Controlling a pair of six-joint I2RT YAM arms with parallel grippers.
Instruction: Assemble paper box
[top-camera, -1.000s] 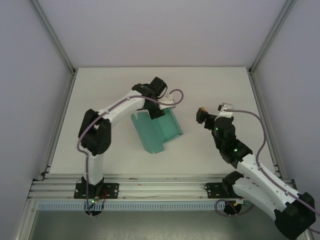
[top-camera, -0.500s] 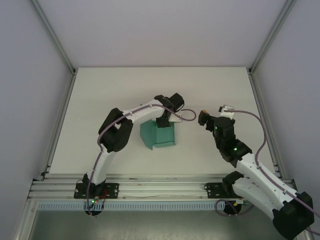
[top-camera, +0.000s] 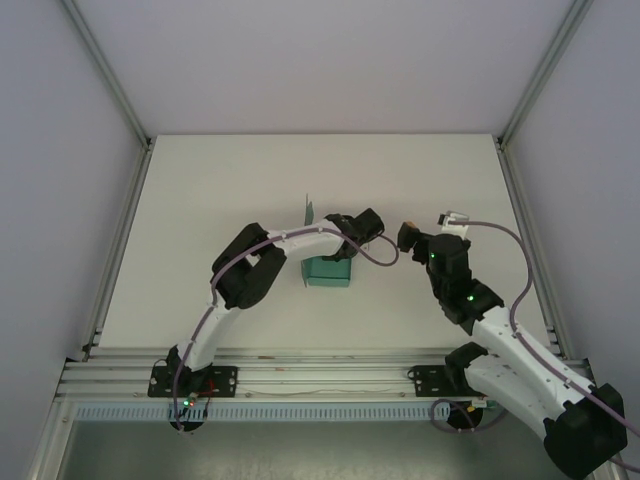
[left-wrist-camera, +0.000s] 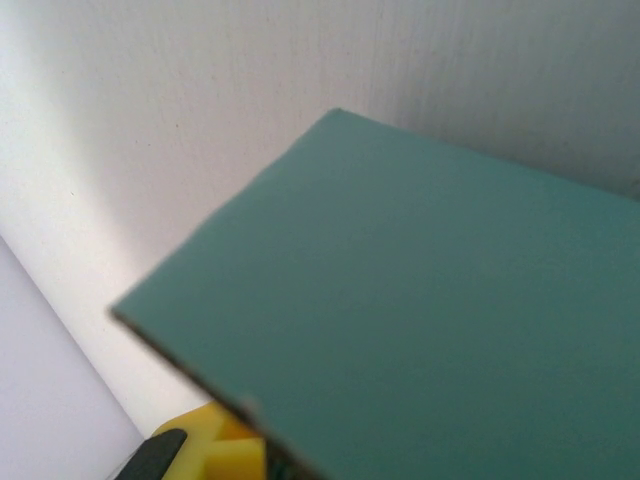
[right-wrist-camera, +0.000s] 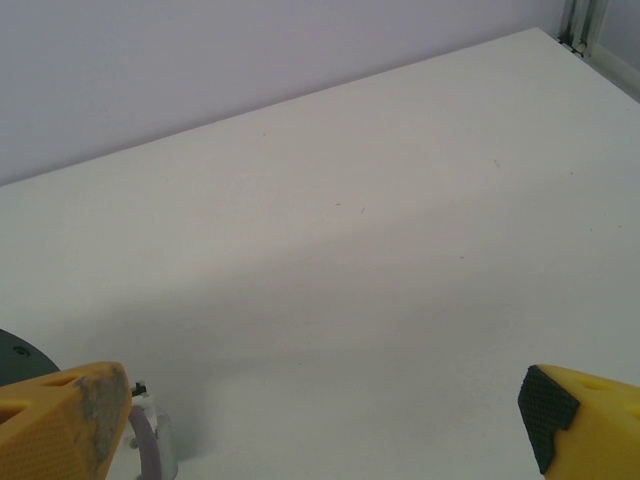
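Evidently the paper box (top-camera: 328, 272) is thin teal card: light, springy at its creases, easy to dent or crumple, and smooth enough to slip from a loose pinch. It sits partly folded just below the centre of the top view on the worktop (top-camera: 220, 180), with one flap (top-camera: 309, 212) standing upright at its upper left. I would take it by a flap edge or flat across a panel near a crease, never squeezing the hollow body.

The left gripper (top-camera: 340, 248) is over it with jaws together, seemingly nipping the card's edge. In the left wrist view a broad teal panel (left-wrist-camera: 430, 320) runs right down to a yellow finger (left-wrist-camera: 218, 450). The right gripper (top-camera: 408, 236) hangs just right of centre, jaws wide apart, holding nothing.

Count: one box, two grippers.
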